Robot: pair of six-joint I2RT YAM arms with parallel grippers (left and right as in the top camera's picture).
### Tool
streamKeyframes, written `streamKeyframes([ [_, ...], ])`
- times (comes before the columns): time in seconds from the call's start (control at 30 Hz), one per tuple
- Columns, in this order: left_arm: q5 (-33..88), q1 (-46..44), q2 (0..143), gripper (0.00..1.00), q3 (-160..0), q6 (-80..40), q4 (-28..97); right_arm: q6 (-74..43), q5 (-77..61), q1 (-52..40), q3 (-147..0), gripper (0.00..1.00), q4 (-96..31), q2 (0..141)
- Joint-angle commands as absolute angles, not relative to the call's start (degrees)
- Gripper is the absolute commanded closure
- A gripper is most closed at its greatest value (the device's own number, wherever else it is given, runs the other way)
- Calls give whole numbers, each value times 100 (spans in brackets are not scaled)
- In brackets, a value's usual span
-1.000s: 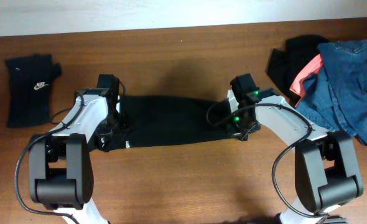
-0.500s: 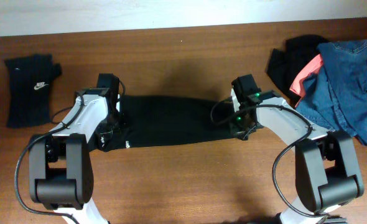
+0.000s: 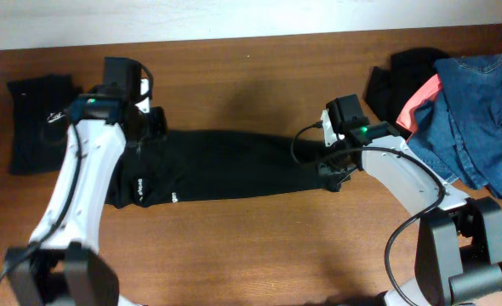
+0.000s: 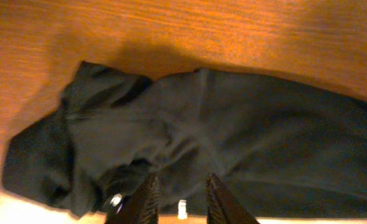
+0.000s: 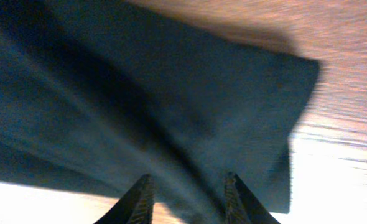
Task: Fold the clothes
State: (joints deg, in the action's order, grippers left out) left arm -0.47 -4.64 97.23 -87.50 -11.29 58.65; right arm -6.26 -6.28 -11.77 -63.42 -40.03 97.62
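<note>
A black shirt (image 3: 234, 166) lies folded into a long strip across the middle of the table; a small white tag (image 3: 173, 198) shows at its front left. My left gripper (image 3: 151, 126) hovers over the strip's left end (image 4: 109, 143), jaws open and empty (image 4: 181, 182). My right gripper (image 3: 332, 166) hangs above the strip's right end (image 5: 190, 93), jaws open with nothing between them (image 5: 188, 180). More clothes lie apart: a black swoosh-marked piece (image 3: 31, 136) at the far left and a heap at the far right.
The right heap holds blue denim (image 3: 481, 106), a coral-pink piece (image 3: 417, 100) and a black garment (image 3: 402, 72), close behind my right arm. The table's far edge (image 3: 234, 41) runs along the top. My left arm partly covers the swoosh piece.
Both grippers opened and let go of the shirt strip. The left arm rose and swung toward the back left, now overlapping the swoosh piece; the right arm shifted slightly right.
</note>
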Motion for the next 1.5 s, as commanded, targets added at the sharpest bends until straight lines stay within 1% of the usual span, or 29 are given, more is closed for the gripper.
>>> streamKeyframes([
  [0.0,-191,-423,9684,67,-8735,-1083,6010,-843,-1612,-1184,-6329,65,-3903,9690],
  [0.03,-196,-423,9688,64,-8689,-1081,6005,-1013,-1656,-1203,-6326,64,-3870,9690],
  [0.1,-193,-425,9690,61,-8602,-1081,5953,-1214,-1653,-1271,-6326,64,-3795,9690],
  [0.17,-196,-425,9695,61,-8482,-1081,5808,-1210,-1579,-1343,-6324,64,-3693,9690],
  [0.2,-196,-423,9695,63,-8399,-1081,5686,-1210,-1490,-1391,-6320,64,-3621,9690],
  [0.23,-200,-423,9703,73,-8320,-1081,5568,-1208,-1444,-1426,-6320,65,-3579,9690],
  [0.27,-233,-423,9708,95,-8256,-1083,5470,-1205,-1431,-1461,-6320,69,-3542,9690],
  [0.3,-266,-423,9719,99,-8176,-1109,5345,-1208,-1435,-1492,-6318,76,-3500,9690],
  [0.33,-272,-425,9727,99,-8103,-1122,5229,-1208,-1435,-1527,-6316,82,-3461,9697],
  [0.37,-270,-425,9741,99,-8016,-1125,5089,-1199,-1417,-1564,-6316,85,-3437,9708],
  [0.47,-281,-425,9828,99,-7756,-1125,4762,-1142,-1199,-1623,-6316,90,-3400,9760],
  [0.63,-344,-423,10116,99,-7288,-1125,4278,-1140,-963,-1610,-6316,89,-3400,9887],
  [0.8,-744,-423,10600,99,-6960,-1129,3994,-1098,-961,-1612,-6316,88,-3400,9922],
  [0.87,-738,-423,10801,99,-6904,-1133,3913,-1098,-952,-1610,-6316,87,-3398,9929],
  [0.93,-738,-423,11004,99,-6847,-1240,3820,-1098,-917,-1612,-6316,84,-3378,9939],
  [1.07,-738,-425,11354,99,-6781,-1278,3597,-1098,-917,-1612,-6316,84,-3356,9961],
  [1.2,-733,-423,11179,99,-7043,-1280,3861,-1098,-917,-1612,-6316,84,-3356,9970],
  [1.33,-733,-423,10650,99,-7559,-1435,4423,-1098,-917,-1612,-6316,83,-3358,9970],
  [1.4,-744,-423,10355,99,-7666,-1431,4460,-1098,-919,-1612,-6316,83,-3356,9970],
  [1.43,-786,-423,10237,99,-7677,-1431,4427,-1098,-917,-1612,-6316,82,-3354,9970],
  [1.47,-908,-423,10130,99,-7677,-1431,4383,-1100,-917,-1612,-6316,79,-3350,9970],
])
